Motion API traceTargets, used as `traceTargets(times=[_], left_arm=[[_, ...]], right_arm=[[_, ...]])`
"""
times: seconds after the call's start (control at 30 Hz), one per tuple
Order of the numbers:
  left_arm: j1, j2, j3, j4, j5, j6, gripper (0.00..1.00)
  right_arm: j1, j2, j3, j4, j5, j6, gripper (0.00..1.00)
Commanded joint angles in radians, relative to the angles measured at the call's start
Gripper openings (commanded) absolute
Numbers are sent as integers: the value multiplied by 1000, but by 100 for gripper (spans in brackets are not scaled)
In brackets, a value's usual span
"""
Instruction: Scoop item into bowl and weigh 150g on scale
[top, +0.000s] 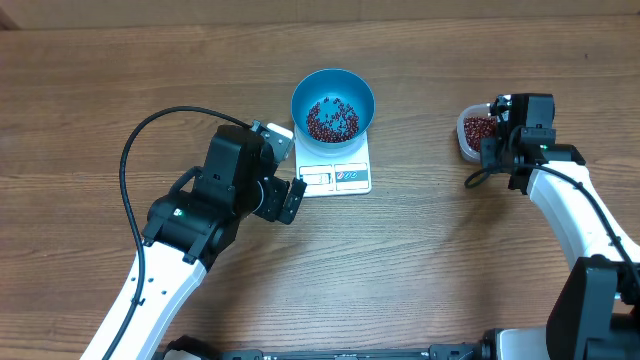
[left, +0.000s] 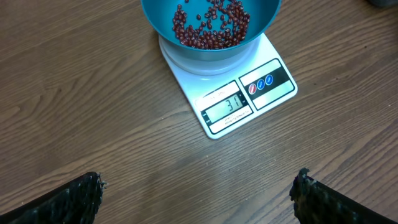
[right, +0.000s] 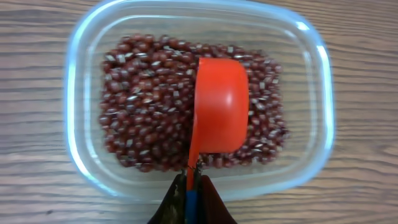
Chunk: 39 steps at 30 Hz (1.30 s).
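Right wrist view, we see right fingers (right: 175, 202) grasping a red scoop (right: 221, 106) just ahead, in beans (right: 143, 106); left wrist view, left fingers (left: 68, 202) released, scale (left: 249, 93) ahead.

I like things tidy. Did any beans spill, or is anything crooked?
Nothing stands out. The beans are all inside the blue bowl on the scale or in the clear tub; none lie on the table.
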<state>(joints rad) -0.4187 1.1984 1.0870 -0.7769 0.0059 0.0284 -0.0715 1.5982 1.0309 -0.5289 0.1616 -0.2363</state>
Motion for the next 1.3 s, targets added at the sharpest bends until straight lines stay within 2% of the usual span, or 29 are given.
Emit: traceTargets(times=[0.0, 0.3, 0.77, 1.27], left_arm=[[-3, 6, -4, 3, -11, -9, 100], [-3, 6, -4, 3, -11, -9, 100], [-3, 6, -4, 3, -11, -9, 100], [-3, 6, -4, 3, -11, -9, 100]], right_arm=[[-3, 15, -5, 0, -89, 8, 4], [-19, 22, -5, -12, -132, 30, 4], [-233, 22, -5, -23, -438, 26, 4], [-250, 22, -5, -14, -443, -5, 4]])
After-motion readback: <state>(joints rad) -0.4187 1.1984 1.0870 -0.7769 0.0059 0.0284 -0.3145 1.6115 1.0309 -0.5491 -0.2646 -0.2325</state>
